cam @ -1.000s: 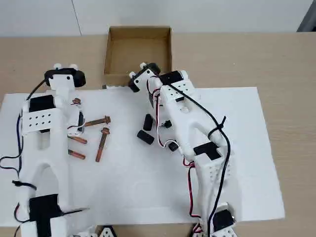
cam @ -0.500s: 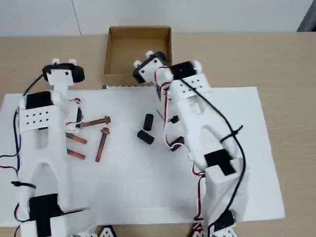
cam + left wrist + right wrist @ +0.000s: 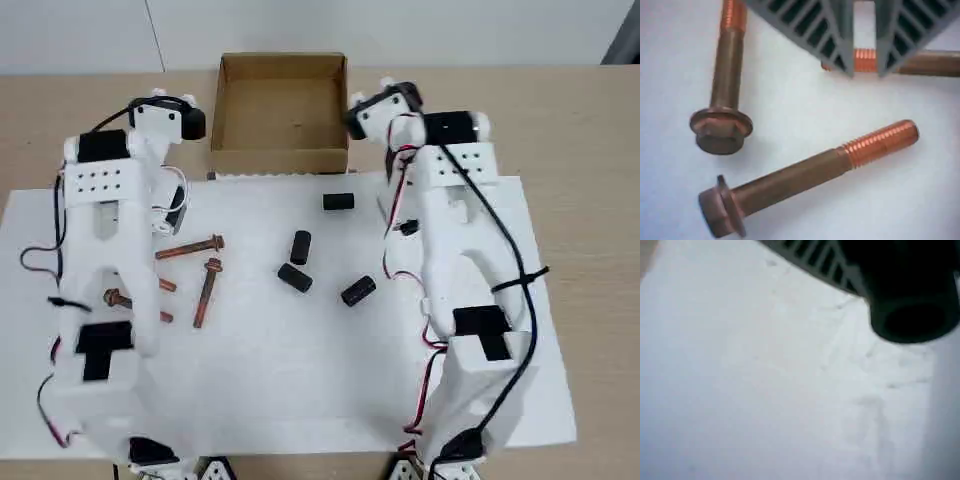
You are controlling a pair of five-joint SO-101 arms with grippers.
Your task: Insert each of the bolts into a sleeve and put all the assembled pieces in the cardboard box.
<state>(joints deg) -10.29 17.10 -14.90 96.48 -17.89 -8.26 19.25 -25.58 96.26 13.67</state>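
Picking up parts to mate.
Jaws parted, left gripper (image 3: 865,50) hovers over a coppery flanged bolt (image 3: 922,62) and must close; right gripper (image 3: 880,280) apparently clasps a black tubular sleeve (image 3: 910,315).

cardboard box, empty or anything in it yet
Empty. In the high view the cardboard box has a bare brown floor; the bolts and black sleeves lie loose on the white sheet outside it.
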